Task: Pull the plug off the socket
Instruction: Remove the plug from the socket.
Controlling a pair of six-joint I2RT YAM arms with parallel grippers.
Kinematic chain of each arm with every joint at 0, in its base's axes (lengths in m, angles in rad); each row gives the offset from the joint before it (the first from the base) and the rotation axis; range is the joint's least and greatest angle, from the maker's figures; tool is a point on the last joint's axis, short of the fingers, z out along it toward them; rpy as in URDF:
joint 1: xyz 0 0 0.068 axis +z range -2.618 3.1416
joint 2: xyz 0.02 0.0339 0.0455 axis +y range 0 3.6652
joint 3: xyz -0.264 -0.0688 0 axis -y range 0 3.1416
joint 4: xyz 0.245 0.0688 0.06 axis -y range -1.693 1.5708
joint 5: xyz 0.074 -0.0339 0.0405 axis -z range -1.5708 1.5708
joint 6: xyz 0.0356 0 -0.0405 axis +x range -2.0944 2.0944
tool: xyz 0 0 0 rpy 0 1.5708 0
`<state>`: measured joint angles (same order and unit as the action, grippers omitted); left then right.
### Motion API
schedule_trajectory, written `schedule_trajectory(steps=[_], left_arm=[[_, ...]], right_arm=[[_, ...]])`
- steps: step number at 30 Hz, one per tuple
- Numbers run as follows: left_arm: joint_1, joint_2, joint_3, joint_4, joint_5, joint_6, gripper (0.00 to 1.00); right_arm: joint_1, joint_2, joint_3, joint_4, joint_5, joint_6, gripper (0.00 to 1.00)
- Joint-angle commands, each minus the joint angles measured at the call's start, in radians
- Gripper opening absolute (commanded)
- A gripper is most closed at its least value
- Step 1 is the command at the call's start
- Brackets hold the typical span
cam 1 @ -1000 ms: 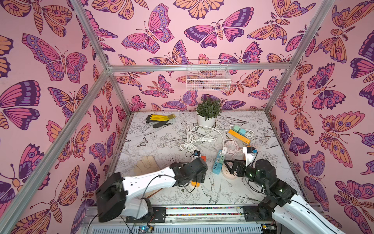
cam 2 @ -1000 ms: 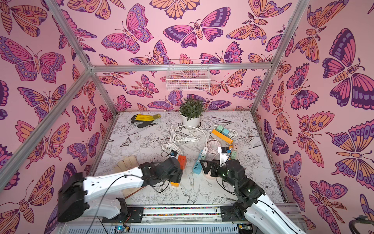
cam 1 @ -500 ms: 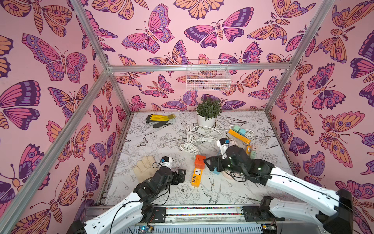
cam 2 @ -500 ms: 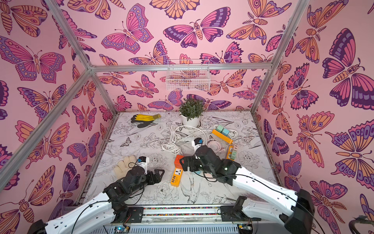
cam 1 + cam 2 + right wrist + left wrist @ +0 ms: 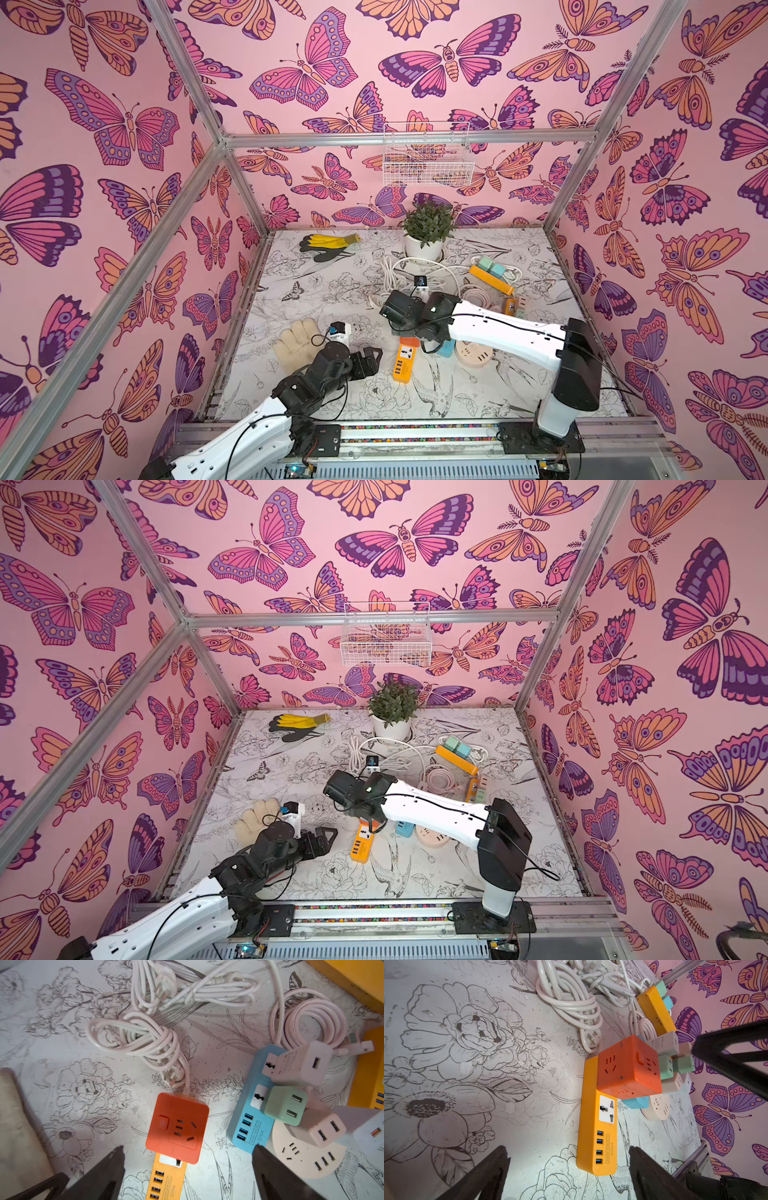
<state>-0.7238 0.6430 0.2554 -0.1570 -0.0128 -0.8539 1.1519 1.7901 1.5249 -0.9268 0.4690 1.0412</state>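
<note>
The socket is a yellow power strip (image 5: 404,362) lying flat near the front middle of the table. The plug is a red-orange cube (image 5: 629,1068), seated on the strip's far end with its white cord (image 5: 187,1084) trailing toward the back. In the right wrist view the cube (image 5: 178,1126) covers that end of the strip (image 5: 166,1182). My right gripper (image 5: 189,1147) hangs open above the cube, touching nothing. Low at the front left, my left gripper (image 5: 372,358) is open and faces the strip's USB end (image 5: 600,1147) across a gap.
A blue strip (image 5: 247,1118) with white and green adapters and a round pink socket (image 5: 476,355) lie just right of the cube. White cable bundles (image 5: 390,274), another yellow strip (image 5: 490,278) and a potted plant (image 5: 428,232) sit behind. A beige glove (image 5: 297,340) lies left.
My left arm has drawn back from the strip to the front left and its jaws have widened. My right arm has swung in from the front right to above the cube.
</note>
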Motion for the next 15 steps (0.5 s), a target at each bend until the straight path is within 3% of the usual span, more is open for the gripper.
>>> schedule_trajectory(steps=[1, 7, 11, 15], left_arm=[[0.007, -0.006, -0.019, 0.007, 0.05, 0.018, 0.94], [0.002, 0.005, -0.092, 0.18, 0.151, 0.141, 0.93], [-0.035, 0.016, -0.136, 0.237, 0.111, 0.203, 0.93], [-0.146, 0.026, -0.177, 0.335, -0.016, 0.298, 0.94]], right_arm=[[0.0, 0.045, 0.043, -0.023, -0.011, 0.038, 0.99], [-0.044, 0.109, 0.052, 0.016, -0.106, 0.059, 0.99], [-0.067, 0.116, 0.034, 0.064, -0.174, 0.061, 1.0], [-0.098, 0.134, 0.024, 0.089, -0.251, 0.073, 0.97]])
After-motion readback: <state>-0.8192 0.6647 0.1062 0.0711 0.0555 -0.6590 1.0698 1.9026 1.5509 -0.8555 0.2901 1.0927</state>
